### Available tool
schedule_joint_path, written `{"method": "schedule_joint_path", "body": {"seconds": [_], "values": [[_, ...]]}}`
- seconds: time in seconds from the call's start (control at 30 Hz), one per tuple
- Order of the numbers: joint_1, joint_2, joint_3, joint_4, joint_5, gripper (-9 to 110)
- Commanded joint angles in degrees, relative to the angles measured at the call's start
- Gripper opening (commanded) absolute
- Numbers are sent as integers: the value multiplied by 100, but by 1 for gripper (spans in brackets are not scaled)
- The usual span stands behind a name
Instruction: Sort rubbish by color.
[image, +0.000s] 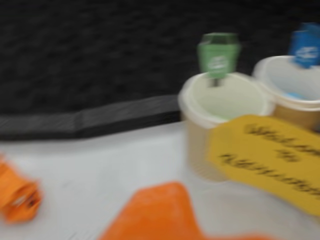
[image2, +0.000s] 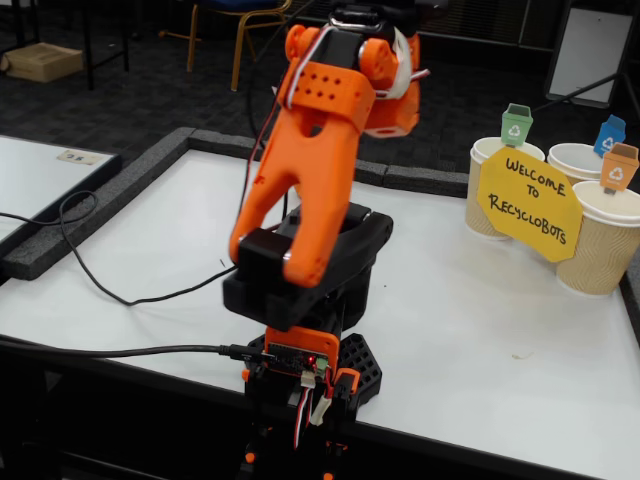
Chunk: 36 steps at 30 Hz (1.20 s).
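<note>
We look for a piece of rubbish to sort and find one only in the wrist view — the white table (image2: 470, 330) is bare in the fixed view, apart from black cables on its left side. In the blurred wrist view a small orange object (image: 19, 197) sits at the lower left, and it is rubbish, not part of the arm. So the relation the next move depends on, which way the item lies from the claw, is settled by the wrist view: to the left.

The gripper (image: 165, 215) shows only as one orange finger at the bottom edge of the wrist view; we cannot tell whether it is spread or closed, and nothing visible sits in it.

The containers lie ahead and to the right in the wrist view: a paper cup with a green bin flag (image: 220, 120), and a cup with a blue flag (image: 295, 90) just beside it. The fixed view adds a third cup with an orange flag (image2: 608, 235). A yellow sign (image2: 528, 205) leans across their fronts. Their insides look empty — the blue one shows a faint blue patch that we cannot identify.
</note>
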Motion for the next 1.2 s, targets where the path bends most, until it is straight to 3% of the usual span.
{"method": "schedule_joint_path", "body": {"seconds": [0.0,0.53,0.9,1.17], "values": [[-765,26,-26,-18,-105,0],[-2786,18,501,-431,-97,0],[-2874,-141,800,-800,-105,0],[-2399,-1986,378,-1775,-105,0]]}}
